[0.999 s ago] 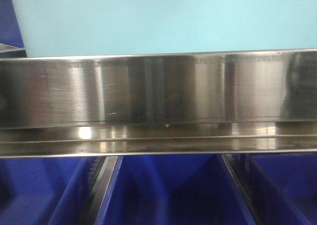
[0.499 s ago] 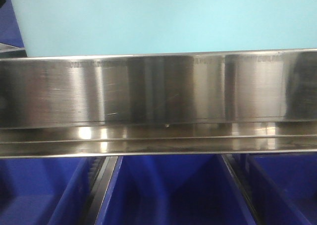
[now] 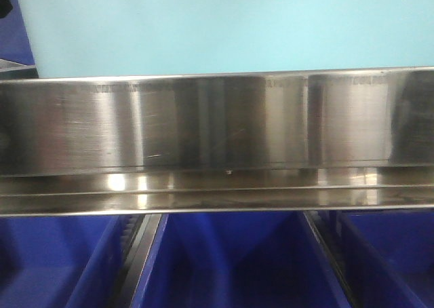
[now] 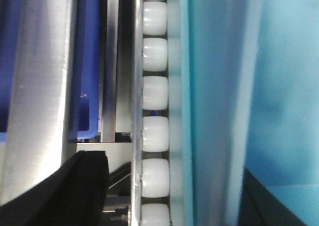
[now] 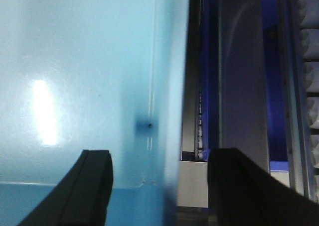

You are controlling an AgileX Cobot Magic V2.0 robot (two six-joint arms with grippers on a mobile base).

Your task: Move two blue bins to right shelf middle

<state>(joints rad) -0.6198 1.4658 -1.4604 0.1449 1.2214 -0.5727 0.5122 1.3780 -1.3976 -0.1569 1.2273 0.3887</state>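
We see the pale bin [image 3: 224,30] above the steel rail [image 3: 217,125], its long axis running across us, with dark bins [image 3: 224,260] below. Each arm is at one end wall. The right gripper [image 5: 164,178] gapes wide, jaws astride that wall and clamping nothing. The left gripper [image 4: 169,186] gapes too, with wall and rollers [image 4: 155,91] between its jaws (contact is hard to judge). The bin's ends and the target shelf are out of view.

Matte black jaws, broad tapered tips, smooth rounded edges, both wrists
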